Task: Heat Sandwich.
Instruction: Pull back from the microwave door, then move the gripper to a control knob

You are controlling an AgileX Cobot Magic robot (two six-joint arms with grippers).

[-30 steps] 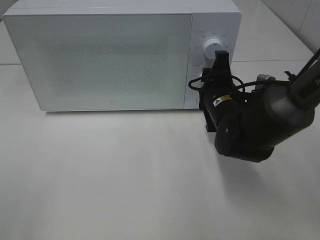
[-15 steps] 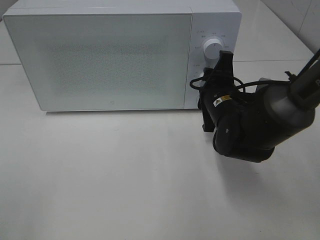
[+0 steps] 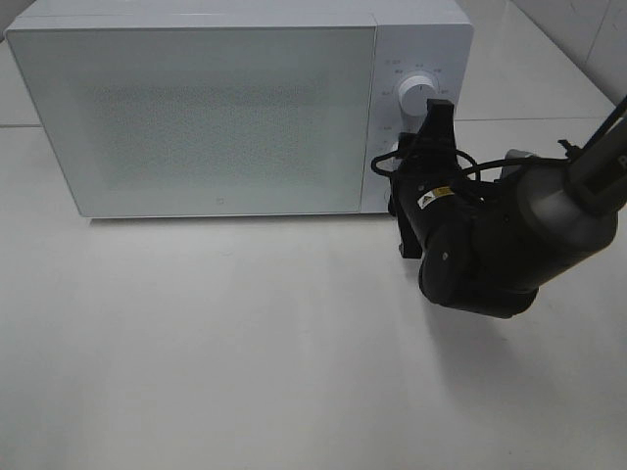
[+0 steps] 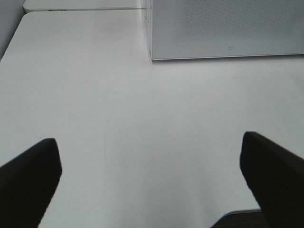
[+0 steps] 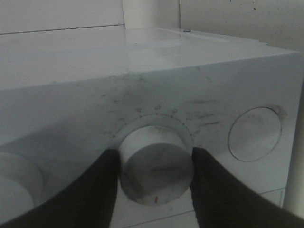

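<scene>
- My right tool (image 5: 156, 159) is at the control panel (image 3: 443, 49) on the right end of the microwave (image 3: 196, 117).
- Its two dark fingers (image 5: 95, 190) sit on opposite sides of the lower knob (image 5: 154, 166), and both appear to press against its rim. I read it as clamped on that knob.
- The knob is white, with a small red mark near the edge of its face and a ring of fine tick marks around it on the panel.
- A flat round button (image 5: 254, 134) sits just beside the knob on one side, and part of another knob shows on the other side.
- From the high camera, one finger of this tool lies between the upper knob (image 3: 418, 96) and the lower one, and my arm covers most of the lower knob.
- The microwave stands toward the far edge of the worktop (image 3: 245, 343), with its frosted door (image 3: 118, 88) closed.
- My left tool (image 4: 148, 140) hangs over bare worktop in front of the microwave's lower left front corner. Its fingers are wide apart with nothing between them.
- The sandwich shows in none of my views, so I cannot tell where it is.
</scene>
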